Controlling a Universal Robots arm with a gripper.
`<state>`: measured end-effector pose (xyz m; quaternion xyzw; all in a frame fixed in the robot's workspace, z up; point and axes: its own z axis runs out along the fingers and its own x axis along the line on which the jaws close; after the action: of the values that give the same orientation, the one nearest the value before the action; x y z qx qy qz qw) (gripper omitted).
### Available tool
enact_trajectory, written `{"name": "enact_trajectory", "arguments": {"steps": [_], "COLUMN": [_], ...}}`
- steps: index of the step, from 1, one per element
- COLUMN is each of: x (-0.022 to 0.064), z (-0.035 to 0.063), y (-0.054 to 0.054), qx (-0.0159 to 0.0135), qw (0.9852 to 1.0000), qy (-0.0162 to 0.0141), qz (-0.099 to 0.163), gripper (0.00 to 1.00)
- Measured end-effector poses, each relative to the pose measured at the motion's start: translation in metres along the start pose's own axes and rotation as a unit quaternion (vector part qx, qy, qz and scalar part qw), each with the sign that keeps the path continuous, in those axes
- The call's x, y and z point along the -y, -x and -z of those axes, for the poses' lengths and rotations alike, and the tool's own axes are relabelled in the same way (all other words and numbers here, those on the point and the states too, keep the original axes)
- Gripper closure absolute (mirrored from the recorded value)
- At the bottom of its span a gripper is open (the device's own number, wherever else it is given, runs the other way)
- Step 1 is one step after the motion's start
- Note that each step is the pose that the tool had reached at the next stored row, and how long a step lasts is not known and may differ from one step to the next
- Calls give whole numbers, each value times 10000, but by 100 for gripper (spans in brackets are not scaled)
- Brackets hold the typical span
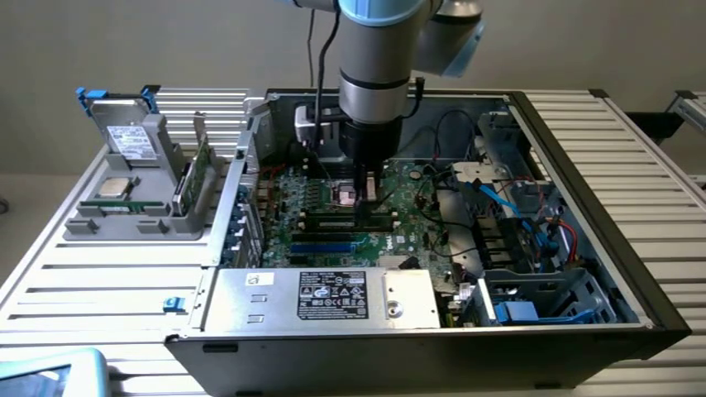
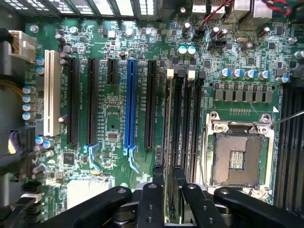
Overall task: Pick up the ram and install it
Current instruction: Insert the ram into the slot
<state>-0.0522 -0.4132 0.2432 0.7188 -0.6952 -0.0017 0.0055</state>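
Straddling ram (image 2: 172,205) in motherboard slot (image 2: 171,118) | end effector (image 2: 168,174): grip cannot tell | power-supply label (image 1: 332,295) unreadable

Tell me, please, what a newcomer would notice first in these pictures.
The robot arm reaches down into the open computer case, mid-frame in the exterior view. At the gripper, the ram stands edge-on, in line with the black memory slots, between a blue slot and the empty processor socket.
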Motion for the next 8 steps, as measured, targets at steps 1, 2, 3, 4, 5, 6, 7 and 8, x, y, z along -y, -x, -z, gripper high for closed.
{"name": "enact_trajectory", "arguments": {"steps": [1,2,3,4,5,6,7,8], "x": [13,33,51,72,94,118,130,130], "z": [37,73,104,131,148,155,156,156], "y": [0,0,0,-1,-2,-2,-3,-3], "qx": [-12,-24,-34,-43,-49,-54,-54,-55], "qw": [10000,10000,10000,10000,10000,10000,10000,10000], "qy": [1,0,1,2,2,2,2,6], "qz": [0,0,0,0,0,-1,0,-1], "gripper": [77,77,77,77,77,77,77,77]}}
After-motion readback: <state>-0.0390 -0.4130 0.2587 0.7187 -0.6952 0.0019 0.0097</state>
